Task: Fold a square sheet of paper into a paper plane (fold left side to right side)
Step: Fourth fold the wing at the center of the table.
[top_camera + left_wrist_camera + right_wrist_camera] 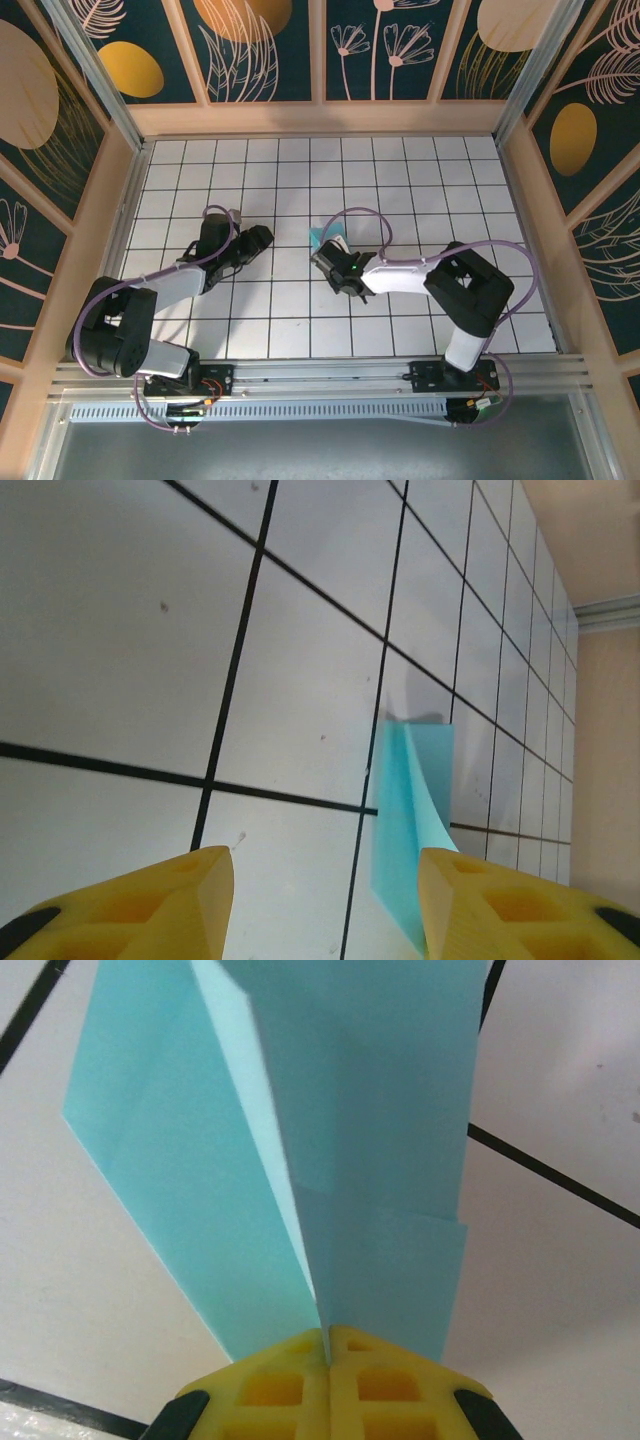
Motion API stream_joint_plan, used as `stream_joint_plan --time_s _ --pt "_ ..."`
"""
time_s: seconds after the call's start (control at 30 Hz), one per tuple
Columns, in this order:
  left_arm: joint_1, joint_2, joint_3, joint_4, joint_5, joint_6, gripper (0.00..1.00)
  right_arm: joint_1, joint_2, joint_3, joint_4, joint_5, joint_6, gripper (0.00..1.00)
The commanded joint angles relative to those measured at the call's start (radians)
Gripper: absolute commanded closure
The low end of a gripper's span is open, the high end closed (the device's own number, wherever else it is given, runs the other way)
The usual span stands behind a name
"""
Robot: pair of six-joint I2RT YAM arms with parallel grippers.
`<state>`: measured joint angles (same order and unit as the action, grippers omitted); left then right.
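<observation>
The paper plane [328, 238] is light cyan-blue paper folded into a slim shape with creased flaps, at the middle of the grid table. My right gripper [327, 257] is shut on its near end. In the right wrist view the yellow fingers [290, 1380] meet on the centre crease of the plane [350, 1140], and the flaps spread to either side. My left gripper [262, 240] stands open about one tile to the left of the paper. In the left wrist view the plane [405, 800] stands just ahead of the right fingertip, with nothing between the open gripper [325, 900] fingers.
The white grid table [420, 190] is enclosed by wooden walls [320, 118] on the back and both sides. A metal rail [320, 375] with the arm bases runs along the near edge. Purple cables loop over both arms.
</observation>
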<state>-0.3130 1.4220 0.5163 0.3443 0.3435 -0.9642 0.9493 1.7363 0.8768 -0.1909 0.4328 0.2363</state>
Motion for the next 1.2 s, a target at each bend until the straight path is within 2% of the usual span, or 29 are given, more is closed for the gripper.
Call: stream_joint_plan --time_s 0.0,0.5,1.17 --pt "0.006 -0.008 -0.036 0.064 0.049 -0.023 0.49 -0.033 -0.039 -0.031 0.031 -0.112 -0.016 0.99" --pt "-0.05 0.061 -0.024 0.125 0.075 -0.049 0.49 -0.204 -0.12 -0.119 0.133 -0.526 -0.021 1.0" --pt "-0.169 0.197 0.071 0.182 0.086 -0.09 0.49 -0.352 -0.148 -0.169 0.195 -0.817 0.036 1.0"
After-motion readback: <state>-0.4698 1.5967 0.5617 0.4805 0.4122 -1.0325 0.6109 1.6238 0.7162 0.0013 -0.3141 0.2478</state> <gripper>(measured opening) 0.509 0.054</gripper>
